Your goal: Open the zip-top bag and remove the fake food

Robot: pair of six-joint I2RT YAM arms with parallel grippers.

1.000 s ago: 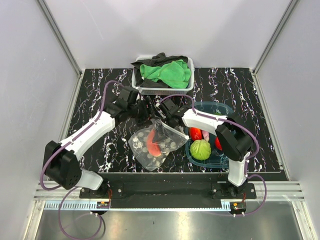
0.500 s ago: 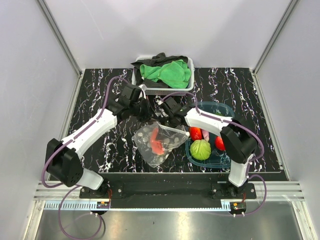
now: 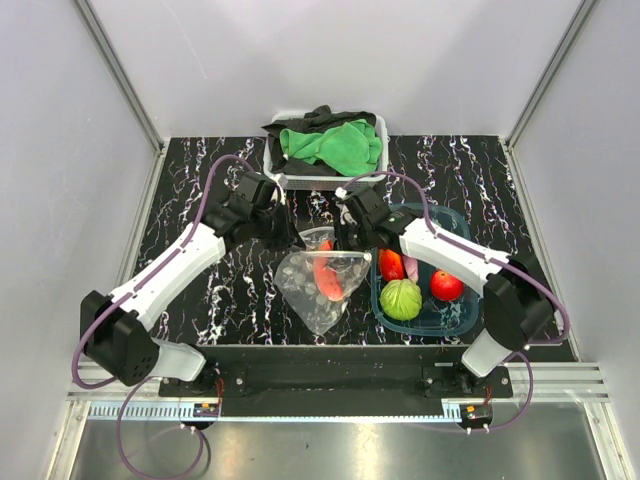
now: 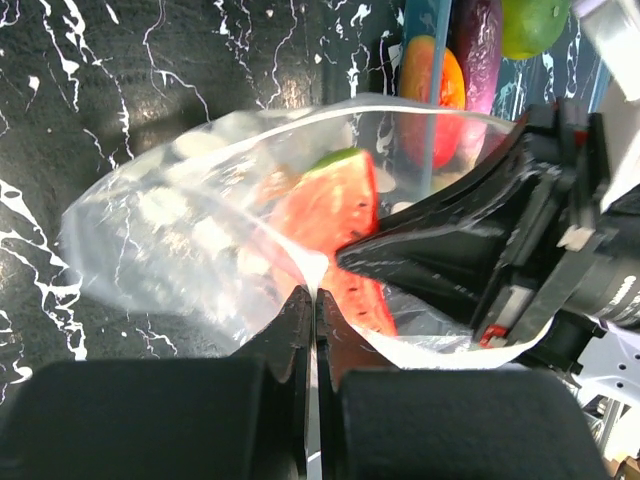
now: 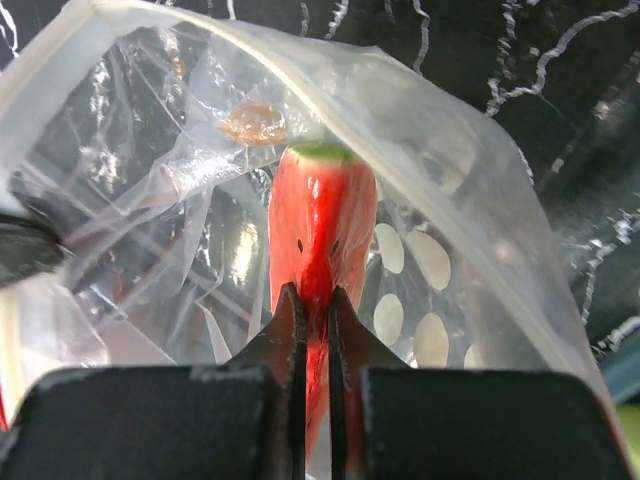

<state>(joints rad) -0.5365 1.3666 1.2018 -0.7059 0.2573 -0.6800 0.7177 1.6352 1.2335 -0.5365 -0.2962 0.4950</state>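
The clear, dotted zip-top bag (image 3: 318, 292) hangs between my two grippers above the table's middle, its mouth pulled apart at the top. Inside lies fake food: a red watermelon slice (image 3: 327, 278) with a green rind. My left gripper (image 3: 296, 233) is shut on the bag's near lip (image 4: 312, 292); the slice (image 4: 330, 215) shows just beyond it. My right gripper (image 3: 346, 240) is shut on the slice (image 5: 320, 225), which shows through the film (image 5: 450, 200). A small orange bit (image 5: 252, 122) sits deeper in the bag.
A translucent teal tub (image 3: 452, 315) to the right of the bag holds a green leafy ball (image 3: 401, 299) and red round fruits (image 3: 446, 285). A white basket (image 3: 282, 178) of green and black cloths stands at the back. Grey walls close in both sides.
My left gripper has closed on the bag's lip. Both grippers have drawn apart, and the bag now hangs upright with its mouth spread.
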